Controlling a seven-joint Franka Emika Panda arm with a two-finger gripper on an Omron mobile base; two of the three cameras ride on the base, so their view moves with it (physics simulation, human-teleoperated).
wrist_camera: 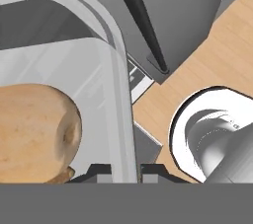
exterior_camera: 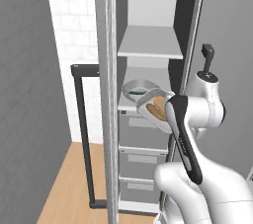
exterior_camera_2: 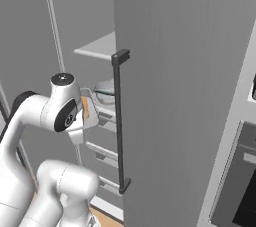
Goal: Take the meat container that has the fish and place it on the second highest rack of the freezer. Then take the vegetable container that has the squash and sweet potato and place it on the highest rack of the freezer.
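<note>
the pincer gripped the rim of one vegetable container, tilted before the open freezer; one meat container sat on the lower of two shelves.

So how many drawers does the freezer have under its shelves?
3, stacked below the lower shelf: top drawer, middle drawer, bottom drawer. The arm covers their right ends, so more might be hidden.

No text, label, brand, number or sign can be read anywhere here. The freezer, its drawers, the tray and the tiled wall are all plain and unmarked.
</note>
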